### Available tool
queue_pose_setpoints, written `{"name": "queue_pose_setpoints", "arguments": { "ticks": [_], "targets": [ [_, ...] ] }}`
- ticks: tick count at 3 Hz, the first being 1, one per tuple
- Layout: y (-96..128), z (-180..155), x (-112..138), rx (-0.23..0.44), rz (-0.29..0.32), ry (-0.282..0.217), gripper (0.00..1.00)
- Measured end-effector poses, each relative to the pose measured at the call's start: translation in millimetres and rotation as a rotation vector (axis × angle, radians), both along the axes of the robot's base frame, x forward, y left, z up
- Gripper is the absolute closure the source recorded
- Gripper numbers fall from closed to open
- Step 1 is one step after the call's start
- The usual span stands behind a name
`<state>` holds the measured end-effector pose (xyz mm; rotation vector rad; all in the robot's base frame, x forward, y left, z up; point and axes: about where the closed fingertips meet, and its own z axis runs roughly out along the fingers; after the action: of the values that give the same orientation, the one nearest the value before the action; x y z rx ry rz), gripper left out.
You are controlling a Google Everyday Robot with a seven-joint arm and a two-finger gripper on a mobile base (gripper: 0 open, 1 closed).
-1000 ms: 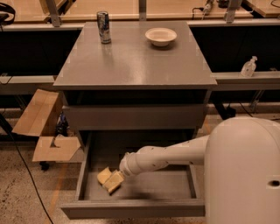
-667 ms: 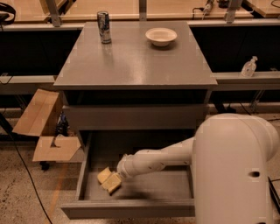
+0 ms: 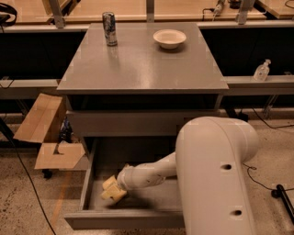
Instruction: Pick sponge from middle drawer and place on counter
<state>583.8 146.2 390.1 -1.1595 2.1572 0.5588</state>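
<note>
Grey middle drawer (image 3: 156,204), end effector (image 3: 119,185) inside, at sponge (image 3: 113,193).

Speckled terrazzo floor (image 3: 16,215), pale wooden tabletops (image 3: 85,6), open cardboard box (image 3: 43,121)

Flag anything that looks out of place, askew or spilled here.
Nothing spilled or damaged. The can and bowl stand upright on the counter. The gripper is down in the open middle drawer at the sponge. Only the cardboard box beside the cabinet sits with flaps splayed.
</note>
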Motion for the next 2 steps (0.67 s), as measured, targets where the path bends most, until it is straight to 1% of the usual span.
{"name": "queue_pose_setpoints", "arguments": {
  "ticks": [1, 2],
  "targets": [
    [15, -17, 3, 0.011, 0.003, 0.012, 0.18],
    [18, -30, 3, 0.021, -0.021, 0.034, 0.41]
  ]
}}
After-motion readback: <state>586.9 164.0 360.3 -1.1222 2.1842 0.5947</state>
